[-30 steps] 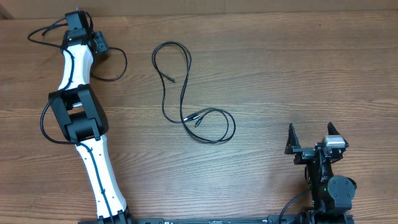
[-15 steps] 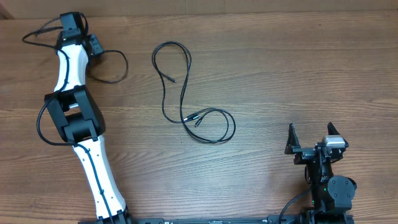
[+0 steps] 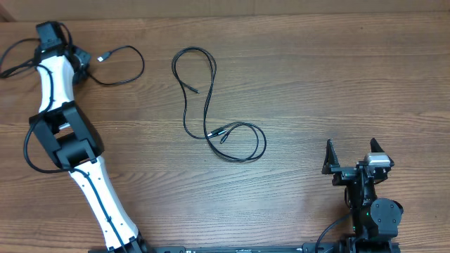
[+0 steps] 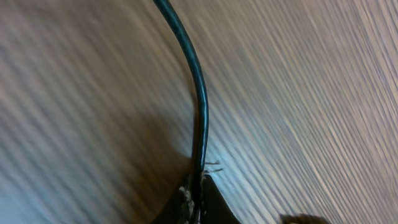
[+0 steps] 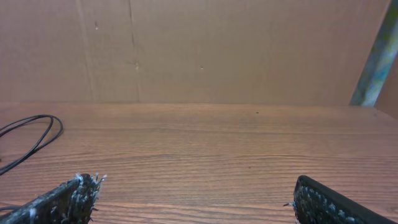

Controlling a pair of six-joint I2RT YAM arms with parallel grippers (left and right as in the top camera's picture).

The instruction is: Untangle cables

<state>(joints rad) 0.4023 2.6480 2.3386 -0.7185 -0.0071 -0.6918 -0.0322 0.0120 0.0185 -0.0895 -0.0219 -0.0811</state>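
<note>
Several thin black cables lie on the wooden table. One cable (image 3: 133, 70) with a silvery plug (image 3: 105, 55) curls at the far left, and my left gripper (image 3: 79, 65) is shut on it. In the left wrist view this cable (image 4: 198, 93) runs down into the closed jaws of the left gripper (image 4: 198, 198). A second looped cable (image 3: 207, 98) lies mid-table, its small plugs (image 3: 216, 135) beside a lower loop. My right gripper (image 3: 351, 153) rests open at the near right, far from both. In the right wrist view the right gripper (image 5: 202, 202) holds nothing, and a cable loop (image 5: 34, 134) shows at the left.
A cardboard wall (image 5: 217, 50) stands along the table's far edge. A thicker black robot cable (image 3: 29, 151) loops beside the left arm's elbow. More thin cable (image 3: 14, 56) trails left of the left wrist, near the table's left edge.
My left gripper has shut on the far-left cable. The left arm has swung left, dragging that cable along so its silvery plug now shows. The right arm and middle cable have not moved.
</note>
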